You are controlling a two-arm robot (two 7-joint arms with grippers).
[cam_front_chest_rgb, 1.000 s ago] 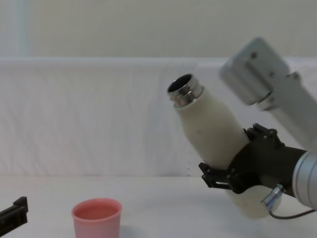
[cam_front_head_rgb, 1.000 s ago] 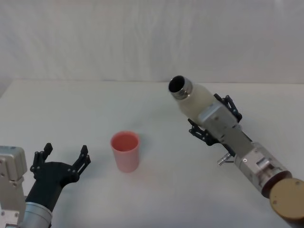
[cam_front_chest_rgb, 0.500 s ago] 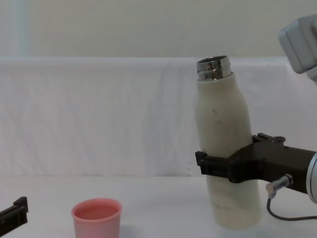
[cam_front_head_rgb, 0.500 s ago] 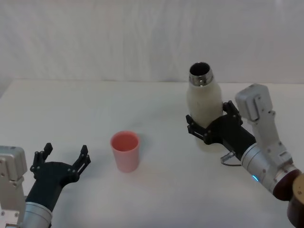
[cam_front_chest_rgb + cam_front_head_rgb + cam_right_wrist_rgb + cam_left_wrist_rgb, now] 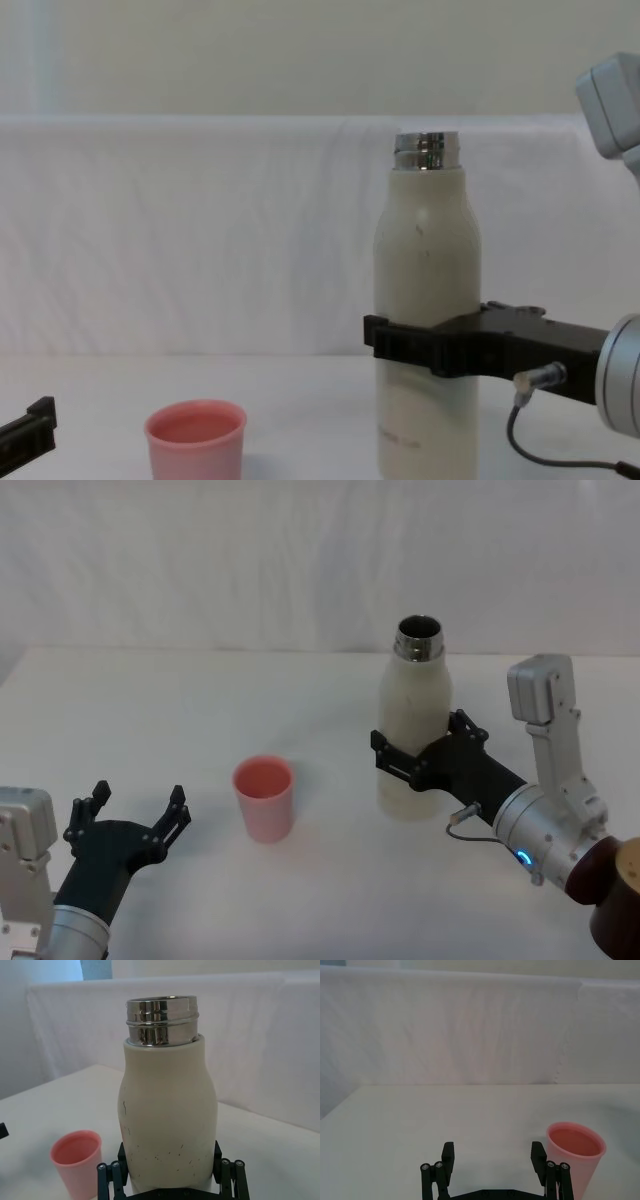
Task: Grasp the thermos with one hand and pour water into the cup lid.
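The thermos [image 5: 412,730] is held upright above the white table [image 5: 200,710], right of centre, its steel neck open at the top, with the right end effector [image 5: 425,762] pinching its lower body from both sides. The cup lid [image 5: 264,798] sits apart to its left, bare table lying between the two and all around. The left end effector [image 5: 128,823] rests low near the table's front left, fingers spread, just beside the cup lid. A white draped backdrop [image 5: 320,560] closes off the far edge
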